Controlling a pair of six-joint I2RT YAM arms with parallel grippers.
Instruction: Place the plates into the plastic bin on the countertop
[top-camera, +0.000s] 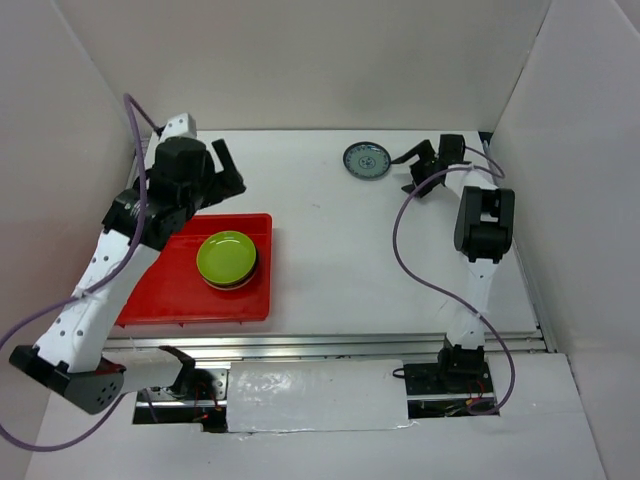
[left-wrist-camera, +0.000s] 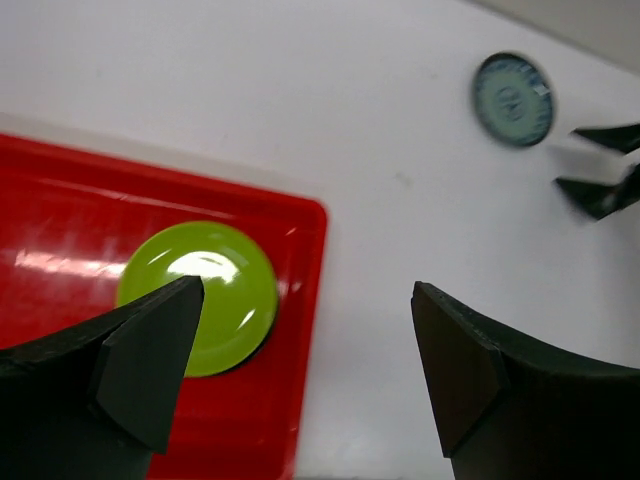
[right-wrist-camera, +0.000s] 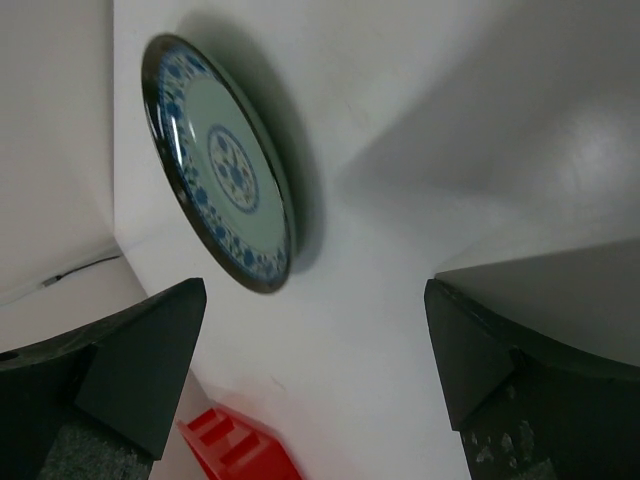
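The red plastic bin (top-camera: 160, 290) lies at the left of the white countertop (top-camera: 340, 260). A lime green plate (top-camera: 227, 256) sits in its right half on top of a stack whose lower plates barely show. A blue-grey patterned plate (top-camera: 366, 160) lies alone at the back. My left gripper (top-camera: 232, 170) is open and empty above the bin's back right corner. My right gripper (top-camera: 412, 170) is open and empty just right of the blue-grey plate. The left wrist view shows the lime plate (left-wrist-camera: 205, 295), the bin (left-wrist-camera: 60, 230) and the blue-grey plate (left-wrist-camera: 512, 100). The right wrist view shows that plate (right-wrist-camera: 220, 160) ahead of the open jaws.
White walls close in the left, back and right sides. A metal rail (top-camera: 350, 345) runs along the front edge. The right arm's purple cable (top-camera: 400, 250) loops over the table's right part. A corner of the bin (right-wrist-camera: 240, 450) shows in the right wrist view.
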